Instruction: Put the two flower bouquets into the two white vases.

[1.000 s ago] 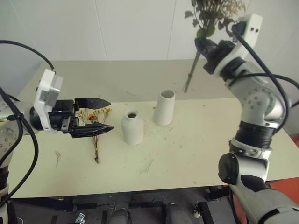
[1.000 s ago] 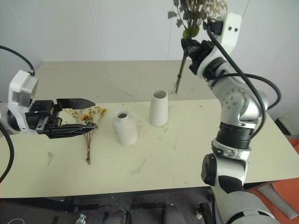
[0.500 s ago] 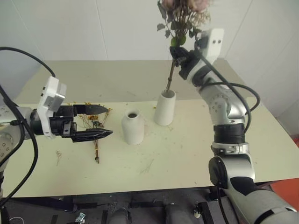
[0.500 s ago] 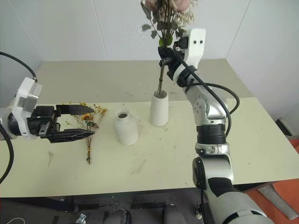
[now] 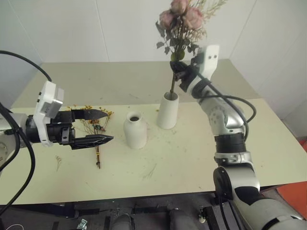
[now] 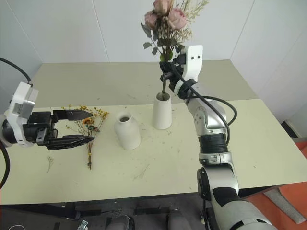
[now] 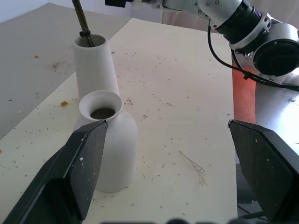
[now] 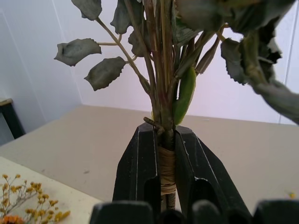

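While my right gripper [image 8: 167, 163] is clamping the rose bouquet [image 5: 180, 21], its stem is sitting in the tall vase [image 5: 168, 109] mid-table; my left gripper [image 5: 98, 126] is gaping over the yellow bouquet [image 5: 97, 125] near the left edge.

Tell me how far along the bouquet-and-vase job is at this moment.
Nothing is finished yet. In hand: the right gripper is shut on the rose bouquet, whose stem end is inside the tall vase. Left: releasing it, then moving the yellow bouquet, lying on the table near the open left gripper, into the squat vase.
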Tool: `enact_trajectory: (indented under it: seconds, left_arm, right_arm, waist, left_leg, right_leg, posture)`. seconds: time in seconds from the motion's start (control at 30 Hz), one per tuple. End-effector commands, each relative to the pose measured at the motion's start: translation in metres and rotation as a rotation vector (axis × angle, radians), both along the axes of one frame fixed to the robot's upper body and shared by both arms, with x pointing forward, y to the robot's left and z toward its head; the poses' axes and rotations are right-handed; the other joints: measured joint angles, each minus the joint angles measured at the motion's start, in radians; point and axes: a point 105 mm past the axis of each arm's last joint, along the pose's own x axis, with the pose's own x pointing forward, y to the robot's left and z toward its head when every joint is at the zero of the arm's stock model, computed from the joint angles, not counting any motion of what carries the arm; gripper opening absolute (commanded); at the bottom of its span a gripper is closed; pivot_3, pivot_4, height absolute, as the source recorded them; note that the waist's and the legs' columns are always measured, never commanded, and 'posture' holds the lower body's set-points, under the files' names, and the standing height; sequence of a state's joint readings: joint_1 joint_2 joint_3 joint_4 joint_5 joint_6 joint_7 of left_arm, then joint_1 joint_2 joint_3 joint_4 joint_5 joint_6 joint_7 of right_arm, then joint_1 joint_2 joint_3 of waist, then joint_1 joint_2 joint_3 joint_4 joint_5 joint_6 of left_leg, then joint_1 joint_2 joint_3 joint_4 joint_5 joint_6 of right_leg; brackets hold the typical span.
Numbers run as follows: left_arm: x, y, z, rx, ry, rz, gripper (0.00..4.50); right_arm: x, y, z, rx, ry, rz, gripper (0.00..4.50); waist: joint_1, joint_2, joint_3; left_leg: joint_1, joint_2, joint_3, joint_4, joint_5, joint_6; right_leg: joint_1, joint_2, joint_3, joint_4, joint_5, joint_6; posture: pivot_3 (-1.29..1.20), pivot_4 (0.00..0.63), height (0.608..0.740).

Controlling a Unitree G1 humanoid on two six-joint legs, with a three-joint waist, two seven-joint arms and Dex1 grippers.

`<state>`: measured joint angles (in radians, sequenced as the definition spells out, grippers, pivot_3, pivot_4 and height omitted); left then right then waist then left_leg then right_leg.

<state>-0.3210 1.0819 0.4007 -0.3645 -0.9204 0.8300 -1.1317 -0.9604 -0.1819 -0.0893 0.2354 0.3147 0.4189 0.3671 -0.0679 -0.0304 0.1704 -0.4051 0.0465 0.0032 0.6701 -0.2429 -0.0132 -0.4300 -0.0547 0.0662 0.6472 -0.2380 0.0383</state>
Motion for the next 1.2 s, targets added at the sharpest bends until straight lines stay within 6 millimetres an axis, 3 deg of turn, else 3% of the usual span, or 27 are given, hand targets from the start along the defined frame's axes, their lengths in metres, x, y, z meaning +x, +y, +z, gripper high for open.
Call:
enact_trajectory:
  seconds: [0.03,0.43,0.67,0.83,1.2]
  left_arm:
    - [-0.007,-0.001,0.008,0.005,-0.033,0.007,4.50]
    - [-0.011,0.000,0.000,0.000,-0.009,0.056,4.50]
    - [-0.007,0.016,-0.024,0.062,0.066,0.268,4.50]
    - [0.007,0.031,-0.053,0.245,0.358,0.532,4.50]
    - [0.060,0.041,-0.082,0.220,0.567,0.848,4.50]
  right_arm:
    - [-0.014,0.002,0.019,-0.003,-0.117,0.003,0.58]
    - [-0.043,-0.015,0.000,-0.051,-0.111,-0.002,4.49]
    - [-0.082,-0.041,-0.013,-0.223,-0.072,0.121,4.49]
    - [-0.114,-0.051,-0.013,-0.334,-0.027,0.349,4.49]
    - [-0.131,-0.057,-0.009,-0.450,-0.046,0.494,4.49]
  waist:
    - [0.000,0.000,0.000]
    - [0.003,0.000,0.000]
    - [0.013,0.000,0.000]
    - [0.026,-0.001,0.001]
    - [0.024,-0.002,0.001]
  left_leg:
    - [0.000,0.000,0.000,0.000,0.000,0.000]
    - [0.000,0.000,0.000,0.000,0.000,0.000]
    - [0.000,0.000,0.000,-0.001,0.000,0.000]
    - [0.005,0.000,-0.001,0.000,0.000,0.000]
    - [0.006,-0.001,-0.002,-0.001,0.000,0.000]
  right_leg:
    - [0.000,0.000,0.000,0.000,0.000,0.000]
    - [-0.001,0.000,0.000,0.000,0.000,0.000]
    - [0.000,-0.001,0.000,-0.001,0.000,0.000]
    - [0.004,0.000,0.000,0.000,0.000,0.000]
    - [0.005,0.000,0.001,-0.001,0.000,0.000]
  posture:
    - [0.00,0.150,0.740]
    - [0.00,0.150,0.740]
    - [0.00,0.150,0.740]
    - [0.00,0.150,0.740]
    - [0.00,0.150,0.740]
